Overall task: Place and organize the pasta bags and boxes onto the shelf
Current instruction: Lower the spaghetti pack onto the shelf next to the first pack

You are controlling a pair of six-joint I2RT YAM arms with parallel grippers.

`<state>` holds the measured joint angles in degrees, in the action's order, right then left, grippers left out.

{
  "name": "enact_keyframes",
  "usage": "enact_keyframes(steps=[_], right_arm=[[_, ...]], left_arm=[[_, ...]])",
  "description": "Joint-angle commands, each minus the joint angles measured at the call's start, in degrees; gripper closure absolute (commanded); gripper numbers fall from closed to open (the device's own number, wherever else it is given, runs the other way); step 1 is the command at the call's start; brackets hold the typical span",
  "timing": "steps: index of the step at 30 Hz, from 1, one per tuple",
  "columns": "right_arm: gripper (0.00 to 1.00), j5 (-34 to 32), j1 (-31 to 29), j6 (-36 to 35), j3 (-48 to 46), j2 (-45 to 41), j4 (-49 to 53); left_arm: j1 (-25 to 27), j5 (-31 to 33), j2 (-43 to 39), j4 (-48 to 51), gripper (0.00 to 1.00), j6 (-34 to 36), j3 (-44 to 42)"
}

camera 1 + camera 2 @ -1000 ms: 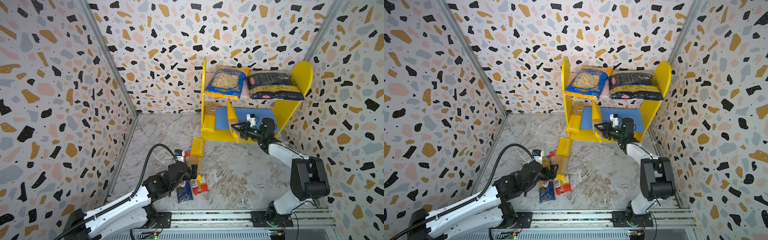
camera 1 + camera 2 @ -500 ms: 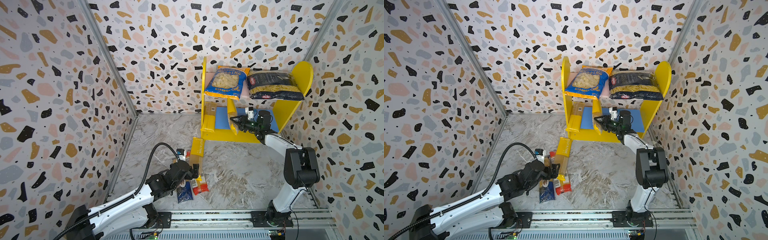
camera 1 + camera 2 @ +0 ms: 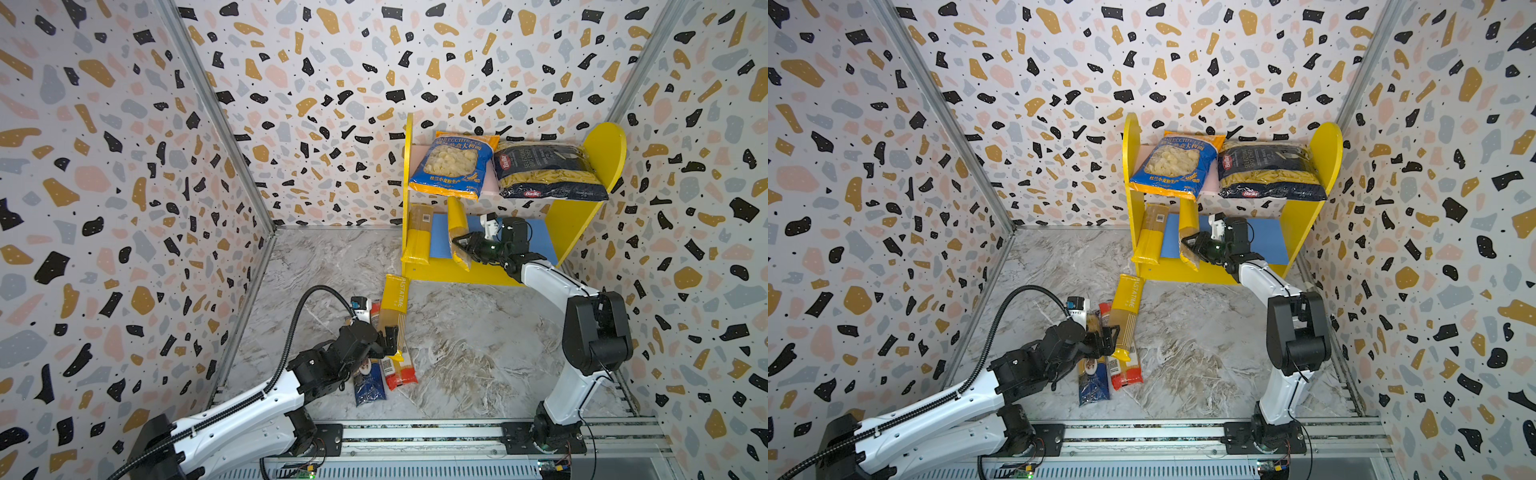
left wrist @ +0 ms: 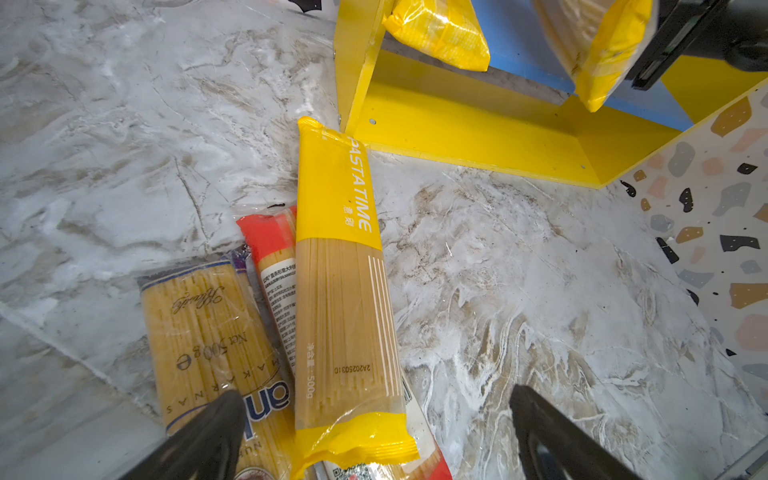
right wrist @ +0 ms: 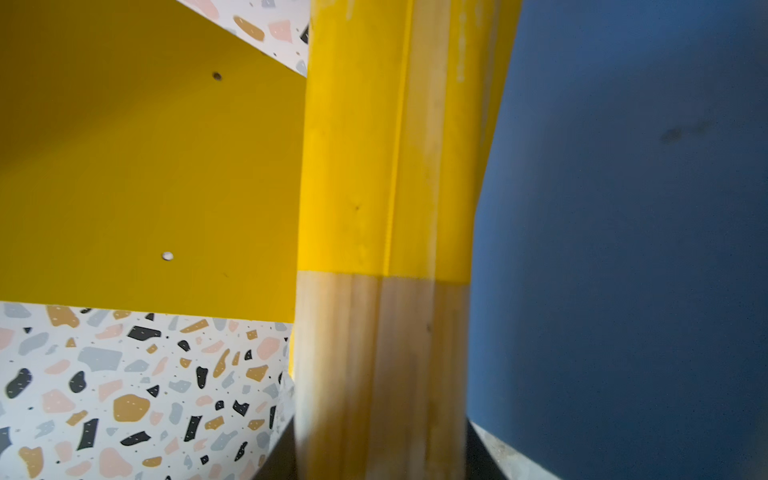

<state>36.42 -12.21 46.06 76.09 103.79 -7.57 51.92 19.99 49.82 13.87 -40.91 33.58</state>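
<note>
The shelf (image 3: 604,149) holds the blue-orange orecchiette bag (image 3: 451,166) and the navy Barilla bag (image 3: 548,170) on its pink upper board. One yellow spaghetti pack (image 3: 417,237) lies on the left of the blue lower board (image 3: 536,237). My right gripper (image 3: 461,245) is shut on a second yellow spaghetti pack (image 5: 382,208), held over that board, right of the first pack. On the floor a yellow PASTA TIME pack (image 4: 340,270) lies on a slim red pack (image 4: 272,249), beside a blue-ended pack (image 4: 199,324). My left gripper (image 4: 376,399) hangs open over their near ends.
Terrazzo walls close in on the left, back and right, and the shelf's right side (image 3: 1327,153) stands almost against the right wall. A metal rail (image 3: 415,436) runs along the front. The left arm's black cable (image 3: 299,316) loops above the marble floor (image 3: 478,353).
The right gripper has carried its yellow spaghetti pack leftward and deeper over the blue lower board. The left gripper has barely shifted above the floor packs.
</note>
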Motion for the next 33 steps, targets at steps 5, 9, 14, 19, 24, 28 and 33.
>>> enact_keyframes(steps=[5,9,14,19,24,28,33], right_arm=[[0.86,-2.7,-2.7,-3.6,7.3,-0.5,-3.9],[0.86,-5.4,-3.4,-4.3,8.8,-0.2,-2.3],[0.86,-10.5,-4.7,-6.6,12.4,1.0,3.1],[0.78,-16.1,-6.6,-8.9,16.7,2.7,9.0],[0.62,-16.9,-7.2,-8.7,17.8,4.0,9.9],[0.59,-15.8,-7.2,-8.5,18.8,5.7,10.7],[0.52,-16.8,-7.2,-8.1,18.5,6.2,10.9]], left_arm=[[0.1,0.9,-3.1,0.0,0.00,0.7,-2.0],[0.1,1.4,-5.1,1.0,0.00,0.8,-2.5],[0.1,2.1,-7.0,1.5,0.00,1.0,-3.3],[0.1,2.4,-8.1,1.9,0.00,1.2,-3.8],[0.1,2.5,-8.8,2.3,0.00,1.4,-4.1],[0.1,2.6,-9.3,2.2,0.00,1.4,-4.3],[0.0,2.7,-9.6,2.4,0.01,1.4,-4.4]])
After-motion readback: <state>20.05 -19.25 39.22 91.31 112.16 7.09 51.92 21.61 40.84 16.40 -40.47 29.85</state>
